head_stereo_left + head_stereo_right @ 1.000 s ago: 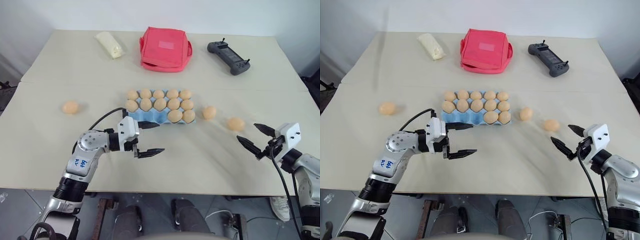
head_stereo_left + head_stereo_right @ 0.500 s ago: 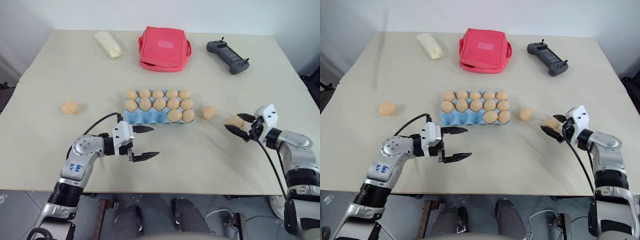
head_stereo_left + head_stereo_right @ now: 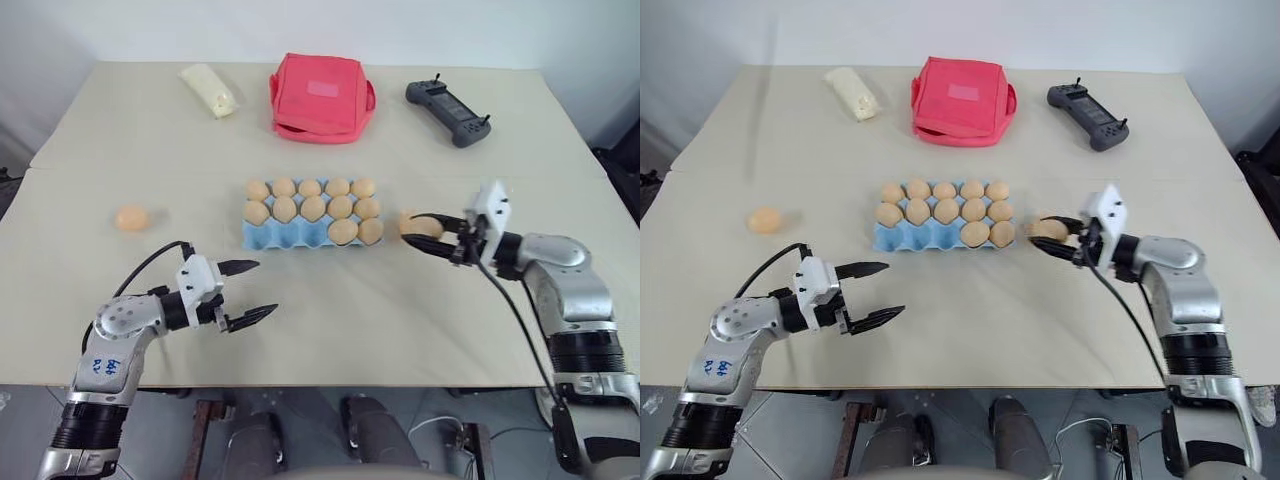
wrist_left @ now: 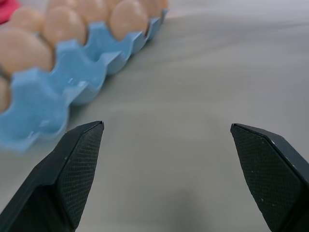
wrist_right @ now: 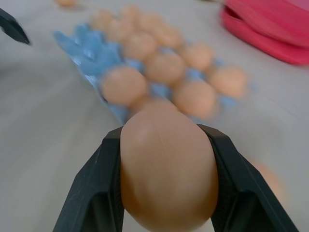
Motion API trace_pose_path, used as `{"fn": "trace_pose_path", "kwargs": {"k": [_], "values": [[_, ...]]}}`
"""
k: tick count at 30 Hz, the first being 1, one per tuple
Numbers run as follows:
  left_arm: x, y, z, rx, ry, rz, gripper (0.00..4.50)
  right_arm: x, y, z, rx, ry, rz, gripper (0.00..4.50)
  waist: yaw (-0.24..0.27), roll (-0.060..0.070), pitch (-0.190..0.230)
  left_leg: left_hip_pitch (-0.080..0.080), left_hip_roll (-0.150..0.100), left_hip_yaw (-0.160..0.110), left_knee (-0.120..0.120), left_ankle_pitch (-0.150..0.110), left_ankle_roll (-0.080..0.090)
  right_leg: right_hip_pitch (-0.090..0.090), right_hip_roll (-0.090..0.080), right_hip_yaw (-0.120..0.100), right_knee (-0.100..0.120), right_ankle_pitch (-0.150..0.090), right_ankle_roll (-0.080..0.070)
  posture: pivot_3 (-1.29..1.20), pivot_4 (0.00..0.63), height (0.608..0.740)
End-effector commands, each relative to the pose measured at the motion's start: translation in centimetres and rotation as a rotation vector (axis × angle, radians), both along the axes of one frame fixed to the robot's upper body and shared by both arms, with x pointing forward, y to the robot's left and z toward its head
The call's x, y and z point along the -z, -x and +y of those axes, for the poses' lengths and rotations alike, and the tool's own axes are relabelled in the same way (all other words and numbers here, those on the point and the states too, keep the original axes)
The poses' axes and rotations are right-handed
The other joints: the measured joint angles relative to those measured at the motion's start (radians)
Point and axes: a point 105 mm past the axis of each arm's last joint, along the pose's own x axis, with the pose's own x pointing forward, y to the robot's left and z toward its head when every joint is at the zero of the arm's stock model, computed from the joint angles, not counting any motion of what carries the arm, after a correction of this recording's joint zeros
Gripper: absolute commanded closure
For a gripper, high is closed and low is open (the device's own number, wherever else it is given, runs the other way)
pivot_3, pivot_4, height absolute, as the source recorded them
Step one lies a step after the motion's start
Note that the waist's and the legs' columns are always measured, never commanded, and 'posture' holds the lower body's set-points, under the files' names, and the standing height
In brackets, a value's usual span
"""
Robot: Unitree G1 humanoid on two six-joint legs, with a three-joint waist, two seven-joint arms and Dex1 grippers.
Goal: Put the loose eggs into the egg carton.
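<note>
The light blue egg carton sits mid-table with tan eggs in most of its cups. My right gripper is shut on one loose egg and holds it just above the table, right beside the carton's right end. Another egg lies blurred on the table under that gripper. A further loose egg rests far to the left. My left gripper hangs open and empty near the table's front, left of and nearer than the carton.
At the back of the table lie a red fabric pouch, a cream-white packet and a black handheld controller. The table's front edge runs just under both arms.
My right gripper closed on the egg at the right, lifted it and carried it left to the carton's end. My left gripper drew back leftward from the carton, still open.
</note>
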Motion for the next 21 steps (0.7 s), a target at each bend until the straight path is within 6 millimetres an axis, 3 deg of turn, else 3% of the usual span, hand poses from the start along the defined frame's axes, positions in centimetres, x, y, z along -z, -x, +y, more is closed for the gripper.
{"fn": "trace_pose_path", "kwargs": {"k": [1, 4, 10, 18, 21], "values": [[-1.5, 0.1, 0.9, -0.040, 0.011, -0.060, 0.00, -1.5, 0.3, 4.5, -0.046, 0.014, -0.029, 2.66, 0.000, 0.000, 0.000, 0.000, 0.000, 0.000, 0.000, 0.000, 0.000, 0.000, 0.000, 0.000, 0.000, 0.000, 0.000, 0.00, 0.150, 0.740], [-1.6, 0.2, 1.4, -0.066, 0.009, -0.065, 0.00, -1.7, -0.2, 7.4, -0.055, 0.010, -0.029, 2.66, 0.001, 0.000, 0.000, -0.001, 0.000, 0.000, 0.000, 0.000, 0.000, -0.001, -0.001, -0.001, 0.000, 0.000, -0.001, 0.00, 0.150, 0.740], [-1.6, 0.8, 1.4, -0.088, 0.015, -0.064, 0.00, -1.2, -2.1, 9.6, -0.044, 0.040, -0.050, 2.66, 0.001, 0.000, 0.000, -0.004, -0.001, 0.001, 0.000, -0.002, 0.001, -0.004, -0.001, -0.004, -0.002, 0.000, -0.001, 0.00, 0.150, 0.740], [-1.8, 1.2, 1.4, -0.105, 0.023, -0.065, 0.00, -1.8, -1.7, 11.5, -0.098, 0.000, -0.041, 0.06, -0.004, 0.000, 0.000, -0.014, 0.000, 0.011, 0.001, -0.003, 0.001, -0.020, 0.002, -0.003, 0.002, 0.001, 0.000, 0.00, 0.150, 0.740], [-2.2, 1.0, 1.0, -0.097, 0.032, -0.072, 0.00, -2.1, -1.2, 9.9, -0.097, -0.005, -0.054, 0.02, -0.003, 0.000, 0.000, -0.014, 0.000, 0.011, 0.001, -0.003, 0.001, -0.021, 0.003, -0.003, 0.002, 0.001, 0.000, 0.00, 0.150, 0.740]]}}
